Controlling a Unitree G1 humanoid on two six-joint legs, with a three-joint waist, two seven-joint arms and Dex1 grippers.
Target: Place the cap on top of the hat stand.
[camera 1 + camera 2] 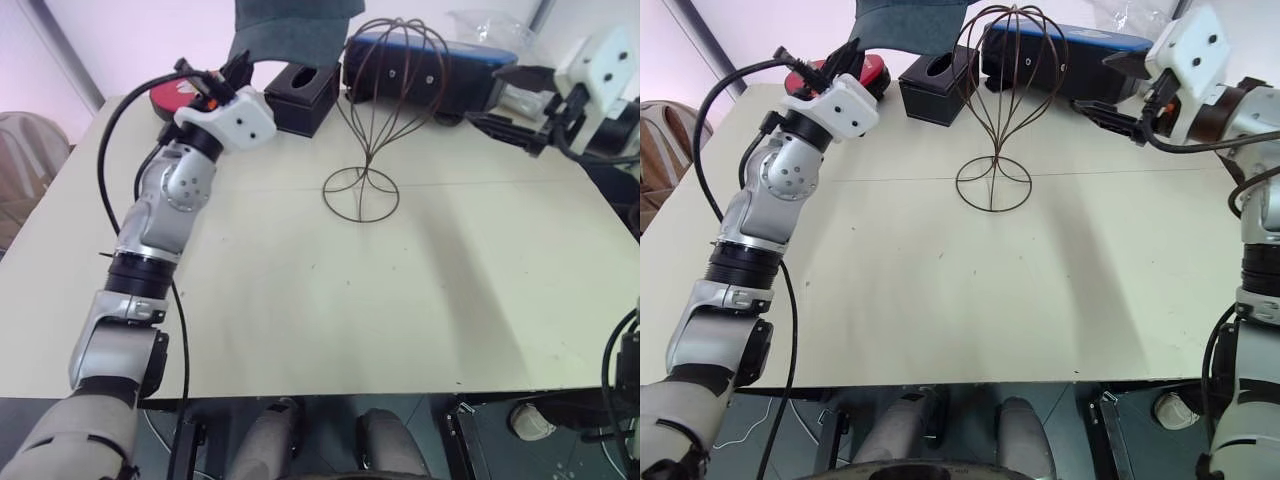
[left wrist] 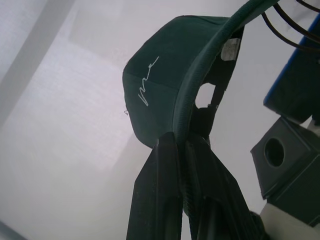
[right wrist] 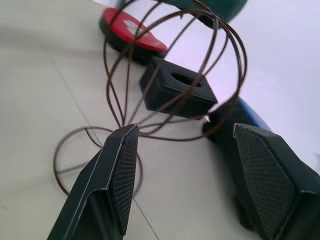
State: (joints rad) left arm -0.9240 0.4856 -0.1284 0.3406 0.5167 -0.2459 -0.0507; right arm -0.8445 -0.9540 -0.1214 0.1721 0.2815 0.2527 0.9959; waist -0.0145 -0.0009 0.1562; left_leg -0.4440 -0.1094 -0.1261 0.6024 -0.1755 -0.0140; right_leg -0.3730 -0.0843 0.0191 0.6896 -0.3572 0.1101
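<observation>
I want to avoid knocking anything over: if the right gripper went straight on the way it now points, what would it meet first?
Probably the hat stand: the open right gripper points at its wire cage, with the black tissue box behind it; depth is unclear.

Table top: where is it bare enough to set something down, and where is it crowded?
The table is bare on the near side of the hat stand, and along both side edges. The far edge is crowded: red pad, black tissue box and blue case sit behind the stand.

White stitched script on the cap [image 2: 165, 80] front, just above the clamping jaws, too loopy to read.
</observation>
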